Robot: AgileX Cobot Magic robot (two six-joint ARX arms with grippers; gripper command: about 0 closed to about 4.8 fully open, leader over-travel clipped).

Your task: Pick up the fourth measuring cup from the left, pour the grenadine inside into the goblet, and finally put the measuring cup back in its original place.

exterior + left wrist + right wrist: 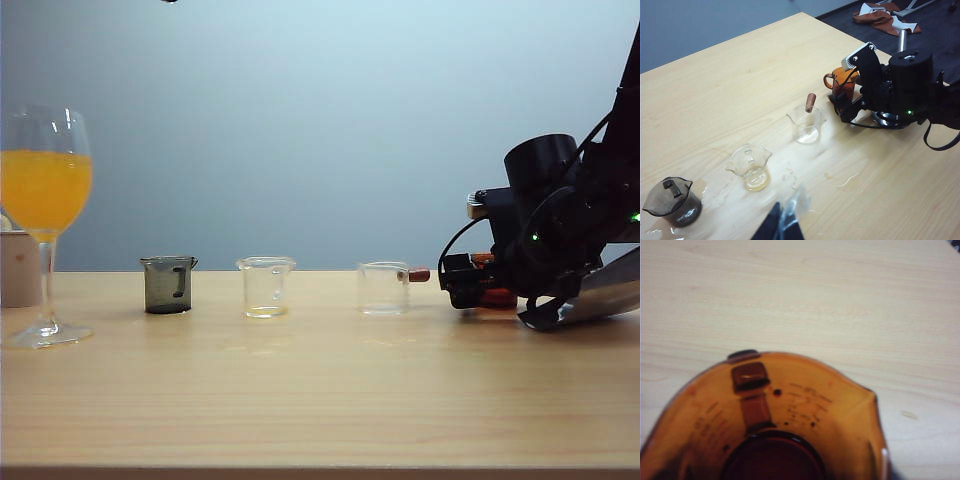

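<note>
Right gripper [844, 97]: low over the table [320, 400] at the right end of the cup row, its jaws wide, one on each side of the amber cup.
Amber cup [770, 425]: it stands on the table, last in the row. I cannot tell if the fingers touch it.
Red syrup [772, 460]: a dark pool at the bottom of the amber cup.
Left gripper [782, 225]: up above the table near the grey cup; only its dark tips show, and it is shut.
Wine glass [45, 190]: stands at the far left, well apart from the amber cup, with orange juice [45, 190] inside.
Grey cup [168, 285]: first in the row.
Clear cup [265, 287]: second, a little yellow at the bottom.
Cup with brown handle [385, 288]: third, just beside the right gripper.
</note>
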